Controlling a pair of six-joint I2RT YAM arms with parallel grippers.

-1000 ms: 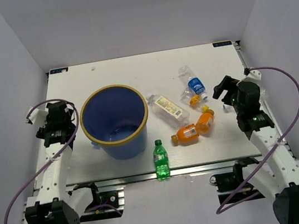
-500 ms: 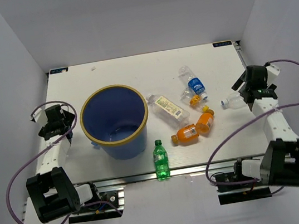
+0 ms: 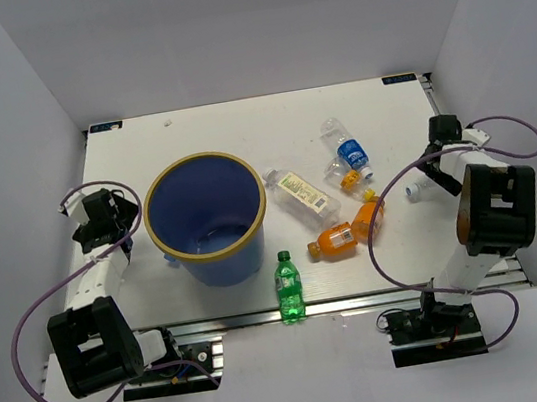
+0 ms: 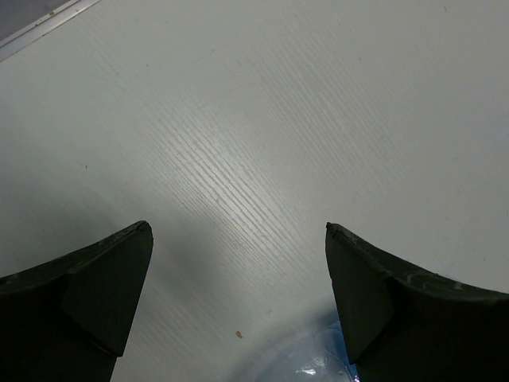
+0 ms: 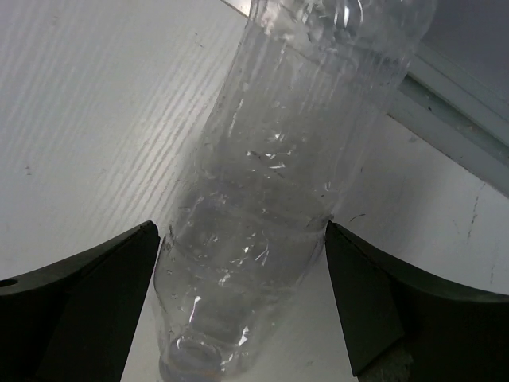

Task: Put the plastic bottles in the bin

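The blue bin [image 3: 206, 217] with a tan rim stands left of centre. A green bottle [image 3: 288, 284] lies near the front edge. Two orange bottles [image 3: 335, 241] [image 3: 368, 214], a clear bottle with a yellowish label [image 3: 300, 196] and a clear bottle with a blue label [image 3: 346, 149] lie right of the bin. My right gripper [image 3: 433, 168] [image 5: 238, 231] is open, and a label-free clear bottle [image 3: 413, 187] [image 5: 278, 199] lies on the table between its fingers. My left gripper [image 3: 106, 210] [image 4: 238, 231] is open and empty, left of the bin.
The white table [image 3: 238, 135] ends close behind the right gripper, and its metal edge rail [image 5: 453, 95] shows in the right wrist view. A small orange-capped piece [image 3: 349, 181] lies among the bottles. A bluish translucent patch [image 4: 314, 366] shows low in the left wrist view.
Both grippers have moved lower. The right gripper has swung to the table's right edge, and a label-free clear bottle has come into view beside it. The other bottles and bin have not moved.
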